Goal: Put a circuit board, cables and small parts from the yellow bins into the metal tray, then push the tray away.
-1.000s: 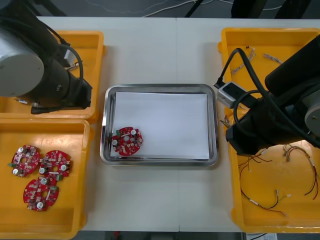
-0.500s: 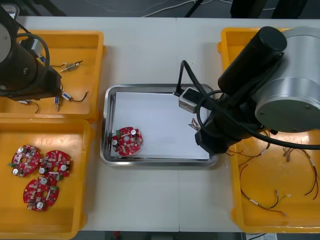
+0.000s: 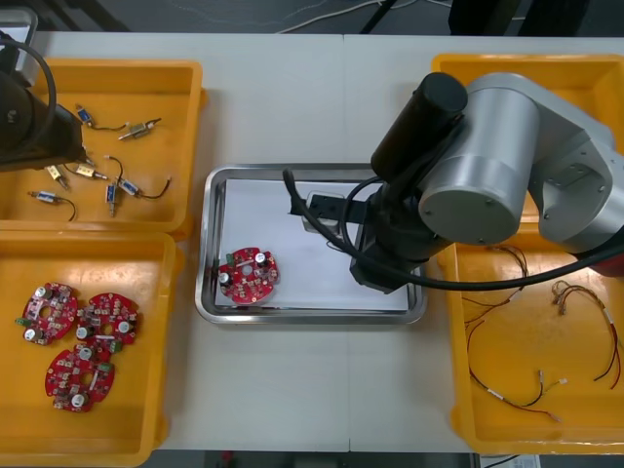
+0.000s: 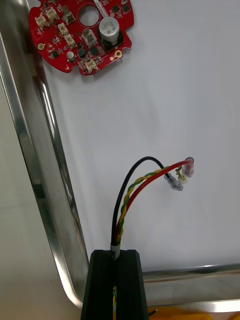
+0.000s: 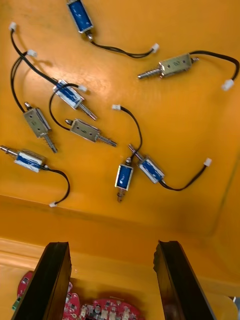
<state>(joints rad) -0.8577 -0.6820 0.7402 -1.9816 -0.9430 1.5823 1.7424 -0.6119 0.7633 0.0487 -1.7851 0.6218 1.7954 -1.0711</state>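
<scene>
Right gripper [image 4: 115, 255] is being held over the white inside of the tray [image 4: 30, 150], toward its near right corner, with the fingers pinched tight on a cable [image 4: 131, 197] of red, yellow and black strands. The cable is being gripped along its strands, so the free end with its small connectors is arching out over the white sheet, well apart from the board [image 4: 82, 35] lying at the tray's near left corner. The cable is being judged light and limp: it should flop and curl wherever it is let go. Its thin connector ends could be bent if squeezed, so the bundled strands are being taken as the safest hold. Left gripper [image 5: 112, 245] is being hung with its fingers wide apart over the small metal parts [image 5: 86, 130] in the bin [image 5: 190, 125] at the table's far left corner, touching none of them
</scene>
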